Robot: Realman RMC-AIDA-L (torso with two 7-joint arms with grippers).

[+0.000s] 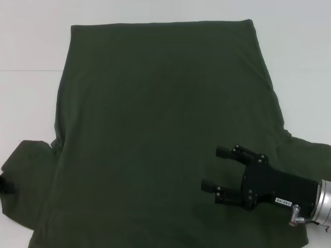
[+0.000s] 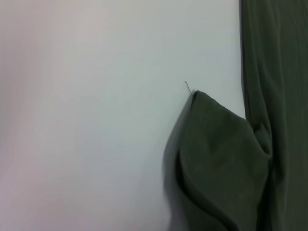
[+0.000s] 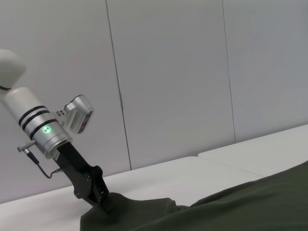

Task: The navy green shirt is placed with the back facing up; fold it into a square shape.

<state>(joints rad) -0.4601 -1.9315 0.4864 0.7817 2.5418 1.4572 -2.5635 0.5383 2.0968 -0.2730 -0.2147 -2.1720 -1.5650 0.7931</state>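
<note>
At the lower right of the head view the right gripper [image 1: 216, 171], a black two-fingered tool on a silver wrist, hovers over the navy green shirt [image 1: 155, 129], a large dark olive short-sleeved garment of soft fabric, its fingers spread apart and pointing toward the frame's left with nothing between them. The shirt lies flat on the white table [image 1: 31, 46], plain side up, and fills most of the frame: its straight hem runs along the upper edge, its body widens toward the bottom, and one sleeve sticks out at each lower side. The long axis therefore runs from the bottom of the frame to the top, and the right gripper sits across it, over the body just inside the right sleeve [image 1: 310, 155]. At the far lower left of the head view the left gripper [image 3: 103, 202] is down at the tip of the left sleeve [image 1: 20, 165]; in the right wrist view it shows in the lower left, its black fingers closed on a raised fold of the sleeve fabric, and the left wrist view shows that sleeve's rounded end against bare table. My judgement is that the first fold is a sleeve brought inward over the body, and the left arm, already holding its sleeve, is better placed to begin.
</note>
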